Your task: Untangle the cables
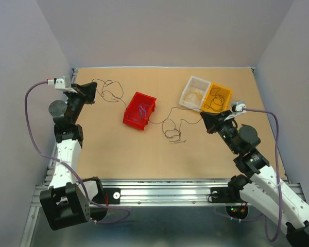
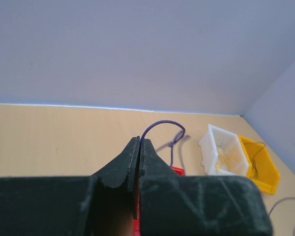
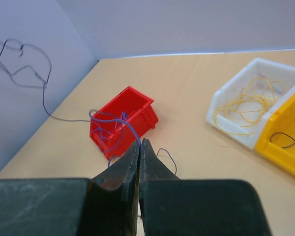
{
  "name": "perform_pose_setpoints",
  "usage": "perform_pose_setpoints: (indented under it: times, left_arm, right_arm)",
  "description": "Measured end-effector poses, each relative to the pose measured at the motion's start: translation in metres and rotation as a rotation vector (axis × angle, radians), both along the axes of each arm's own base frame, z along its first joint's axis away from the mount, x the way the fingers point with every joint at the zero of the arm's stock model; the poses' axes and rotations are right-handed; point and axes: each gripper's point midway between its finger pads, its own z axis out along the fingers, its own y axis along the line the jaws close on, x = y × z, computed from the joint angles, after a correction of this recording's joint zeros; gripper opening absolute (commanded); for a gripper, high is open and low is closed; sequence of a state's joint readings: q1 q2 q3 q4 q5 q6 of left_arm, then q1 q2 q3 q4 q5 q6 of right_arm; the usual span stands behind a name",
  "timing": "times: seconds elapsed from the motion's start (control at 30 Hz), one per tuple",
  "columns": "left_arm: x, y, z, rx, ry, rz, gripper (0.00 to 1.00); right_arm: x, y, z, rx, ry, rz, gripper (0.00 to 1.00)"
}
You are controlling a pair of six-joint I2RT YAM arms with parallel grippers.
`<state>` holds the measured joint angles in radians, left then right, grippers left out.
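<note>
the cables are hair-thin, light and floppy. several dark strands run over the tabletop, from the left gripper past the red bin to the right gripper, with a small knotty loop in the middle. more blue ones sit in the red bin, yellow ones in the white bin, and a dark one in the yellow bin. both sets of jaws are pressed together, each pinching a strand at its tip. i think a strand could slip or snag, so hold it near an end and pull slowly.
</note>
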<state>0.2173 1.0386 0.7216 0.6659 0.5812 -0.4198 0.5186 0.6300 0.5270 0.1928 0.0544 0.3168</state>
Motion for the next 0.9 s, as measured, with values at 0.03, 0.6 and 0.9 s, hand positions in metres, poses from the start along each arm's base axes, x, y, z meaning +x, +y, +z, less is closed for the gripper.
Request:
perform_pose_setpoints:
  times: [0.03, 0.6, 0.9]
  left_arm:
    - [-0.001, 0.003, 0.001, -0.006, -0.006, 0.025, 0.00]
    - [0.018, 0.078, -0.026, -0.182, 0.100, 0.416, 0.00]
    - [0.017, 0.075, -0.024, -0.173, 0.093, 0.386, 0.00]
  right_arm:
    - [-0.001, -0.003, 0.003, 0.020, 0.000, -0.014, 0.01]
    - [-0.073, -0.169, 0.053, 0.486, -0.184, -0.645, 0.01]
    - [-0.050, -0.127, 0.036, 0.298, -0.097, -0.497, 0.01]
